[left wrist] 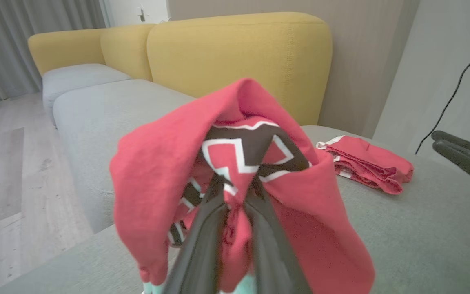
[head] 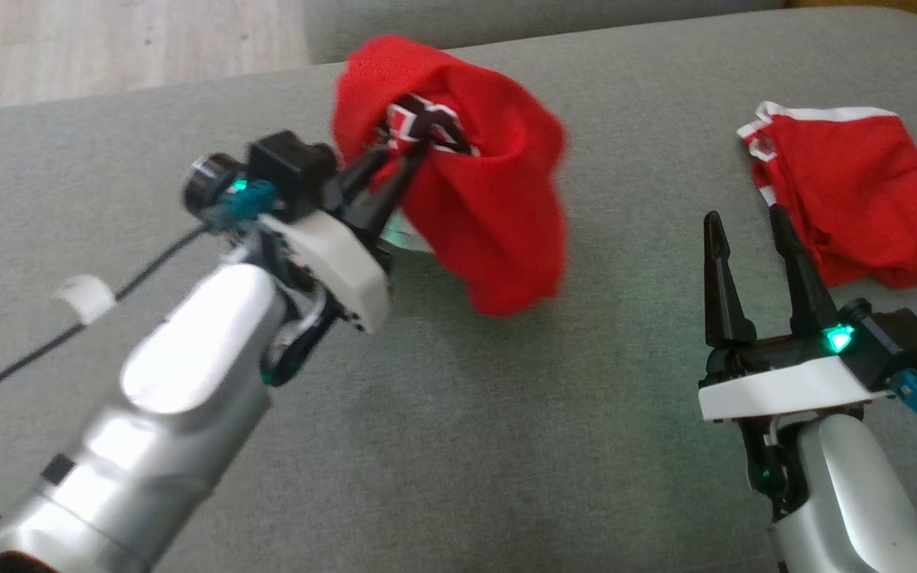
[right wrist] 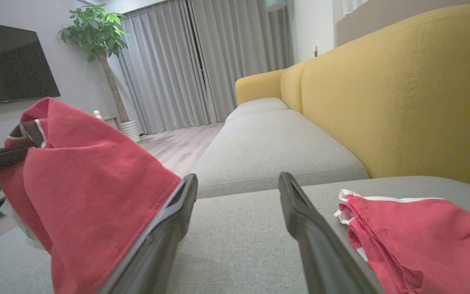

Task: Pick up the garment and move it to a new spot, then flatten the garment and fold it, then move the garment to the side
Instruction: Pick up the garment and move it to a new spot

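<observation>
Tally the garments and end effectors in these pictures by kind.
Red garments: 2 (the held garment, pinched by the left end effector; the second garment, lying on the seat cushion)
End effectors: 2 (the right end effector stands open, empty)
Total: 4

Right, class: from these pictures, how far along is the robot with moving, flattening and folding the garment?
Done: the pickup; the left gripper is shut on the red garment, which hangs bunched over the grey cushion. In hand: carrying it to a new spot. Left: laying it down, flattening, folding, moving it aside. The right gripper is open, holding nothing, near a second red garment.
</observation>
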{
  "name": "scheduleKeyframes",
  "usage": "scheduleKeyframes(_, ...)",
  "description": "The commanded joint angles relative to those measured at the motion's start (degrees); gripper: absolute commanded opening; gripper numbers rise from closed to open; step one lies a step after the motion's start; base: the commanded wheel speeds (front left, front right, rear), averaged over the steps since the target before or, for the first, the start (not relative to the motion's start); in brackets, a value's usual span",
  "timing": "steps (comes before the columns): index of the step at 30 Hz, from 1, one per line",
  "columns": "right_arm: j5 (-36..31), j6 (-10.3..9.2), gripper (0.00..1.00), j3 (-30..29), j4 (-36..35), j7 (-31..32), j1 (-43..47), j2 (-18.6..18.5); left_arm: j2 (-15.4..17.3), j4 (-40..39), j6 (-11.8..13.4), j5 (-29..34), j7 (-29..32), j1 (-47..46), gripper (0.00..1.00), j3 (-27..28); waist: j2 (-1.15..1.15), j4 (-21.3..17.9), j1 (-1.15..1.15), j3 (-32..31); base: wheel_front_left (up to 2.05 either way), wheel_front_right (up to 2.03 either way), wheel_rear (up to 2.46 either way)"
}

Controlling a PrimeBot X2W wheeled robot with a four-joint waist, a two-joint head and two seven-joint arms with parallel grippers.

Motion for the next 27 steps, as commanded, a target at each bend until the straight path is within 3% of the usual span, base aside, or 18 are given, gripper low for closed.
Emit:
scheduleKeyframes(1, 0.5, 0.39, 1.00, 1.4, -2.2, -0.6, -1.8, 0.1, 1.5, -1.2, 1.5, 0.3, 0.0, -2.7, 1.00, 2.3, 0.00, -0.7, 0.00, 0.5, 0.00, 0.00, 0.00)
scheduleKeyframes(5, 0.6, 0.39, 1.00, 1.5, -2.7, -0.6, -2.1, 0.1, 2.5, 1.0, 4.4, 2.3, -1.7, -3.8, 1.00, 3.2, 0.00, -1.1, 0.00, 1.2, 0.00, 0.00, 0.00)
scheduleKeyframes(10, 0.4, 0.39, 1.00, -0.2, -3.1, -0.6, -1.6, 0.1, 5.1, 2.3, 6.1, 1.9, -5.0, -2.8, 1.00, 5.7, 0.00, 0.2, 0.00, 1.2, 0.00, 0.00, 0.00)
scheduleKeyframes(18, 0.0, 0.39, 1.00, -0.9, -2.7, -0.6, 0.3, 0.1, 8.5, -0.8, 8.4, -2.0, -14.1, 7.1, 1.00, 11.0, 0.00, 4.2, 0.00, -1.1, 0.00, 0.00, 0.00)
scheduleKeyframes(27, -0.9, 0.39, 1.00, -1.3, -2.2, -0.6, 2.5, 0.1, 5.7, -10.9, 13.4, -1.7, -17.6, 23.1, 1.00, 16.9, 0.00, 6.7, 0.00, -2.9, 0.00, 0.00, 0.00)
